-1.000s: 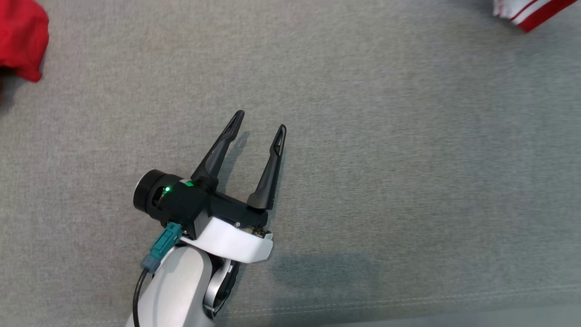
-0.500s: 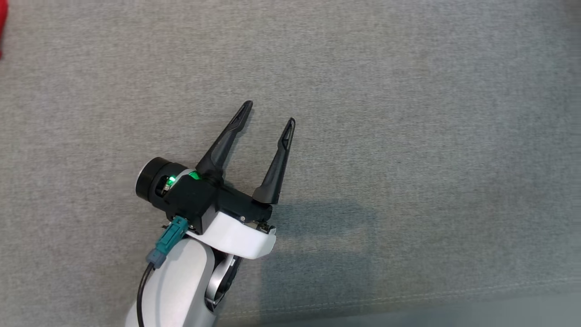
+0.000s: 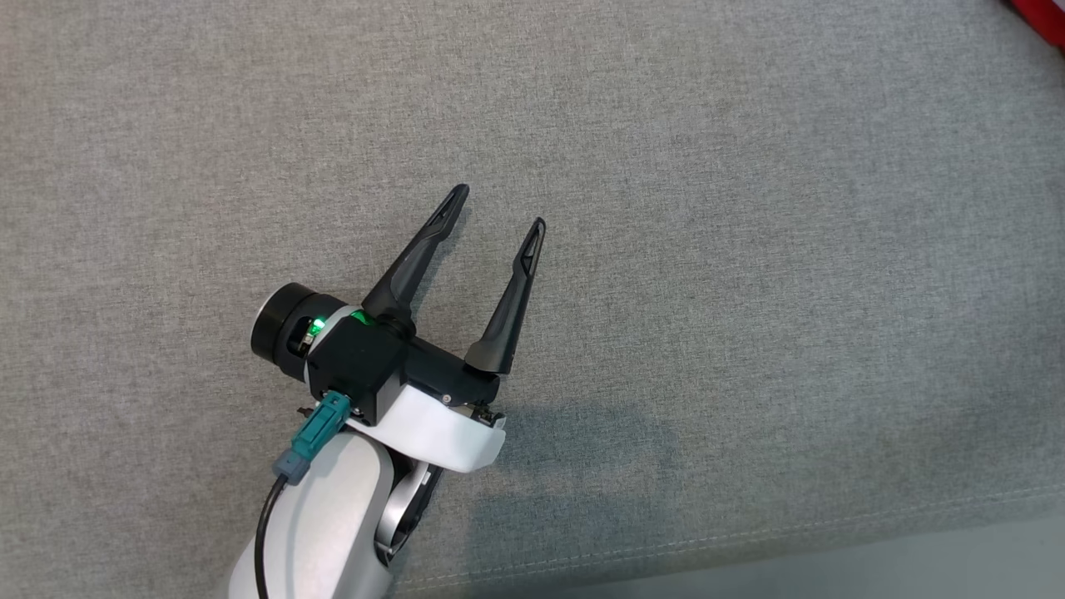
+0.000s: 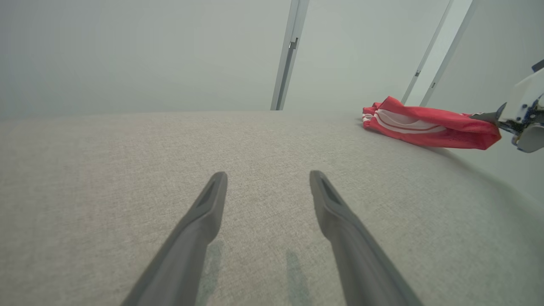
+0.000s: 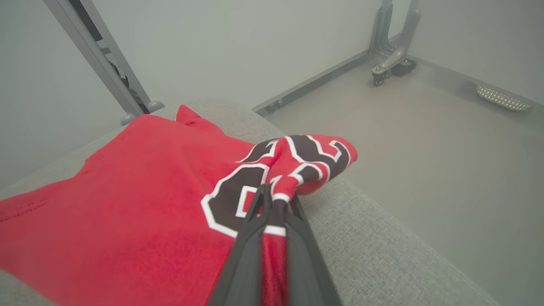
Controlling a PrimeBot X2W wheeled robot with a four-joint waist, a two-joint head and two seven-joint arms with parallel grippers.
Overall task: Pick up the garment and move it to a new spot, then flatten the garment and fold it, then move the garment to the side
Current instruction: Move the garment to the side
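The garment (image 5: pixel 127 204) is a red jersey with black, white-edged numbers. In the right wrist view it lies spread on the grey cloth surface, and my right gripper (image 5: pixel 276 195) is shut on a bunched fold of it near the surface's corner. In the left wrist view the garment (image 4: pixel 425 127) shows far right, pinched by the right gripper (image 4: pixel 488 115). A red sliver of the garment (image 3: pixel 1044 17) sits at the head view's top right corner. My left gripper (image 3: pixel 497 206) hovers open over bare cloth, nothing between its fingers (image 4: pixel 208 208).
The grey fabric surface (image 3: pixel 749 249) spreads wide around the left gripper; its stitched front edge (image 3: pixel 749 537) runs along the bottom. Beyond the corner lies floor (image 5: pixel 425 140) with a wheeled metal frame leg (image 5: pixel 389 55). Grey metal posts (image 4: pixel 289 55) stand behind the surface.
The head camera has swung right: the red cloth at the left edge has left the picture and a red sliver now shows top right. The left gripper stays open, hardly shifted.
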